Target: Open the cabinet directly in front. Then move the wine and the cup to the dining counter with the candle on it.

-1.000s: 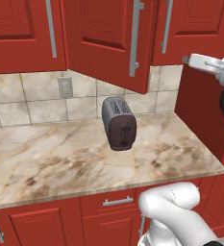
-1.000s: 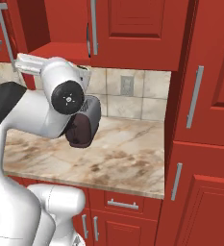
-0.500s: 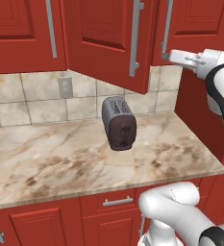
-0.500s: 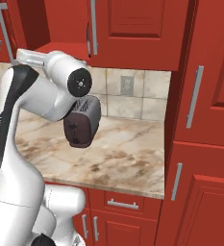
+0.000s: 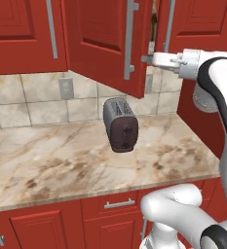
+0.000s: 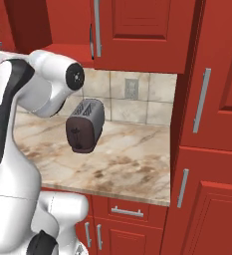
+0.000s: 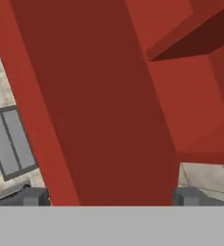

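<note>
My tool (image 7: 111, 196) stands wide, holding nothing, its two dark tips on either side of the free edge of the cabinet (image 5: 103, 41) door, which hangs part-open over the back of the tabletop (image 5: 81, 160) near its right end. From the left base view my hand is up at the door's lower right corner, just beside the gap where a sliver of something gold and dark shows inside; I judge that to be the wine (image 5: 156, 10), but it is too thin a glimpse to be sure, and I cannot make out the cup. The main risk, as I judge it, is that I push the door with the jaws merely straddling it: the panel could slip out from between the tips and swing back, leaving the opening too narrow to reach through. If I drive too deep past the edge, my wrist could strike the neighbouring door or its silver handle (image 5: 170, 24). A hard sweep could also jolt the shelf and tip the bottle. The toaster (image 5: 120, 124) stands below on the tabletop, well under the door, so a drop in height would clip it.
</note>
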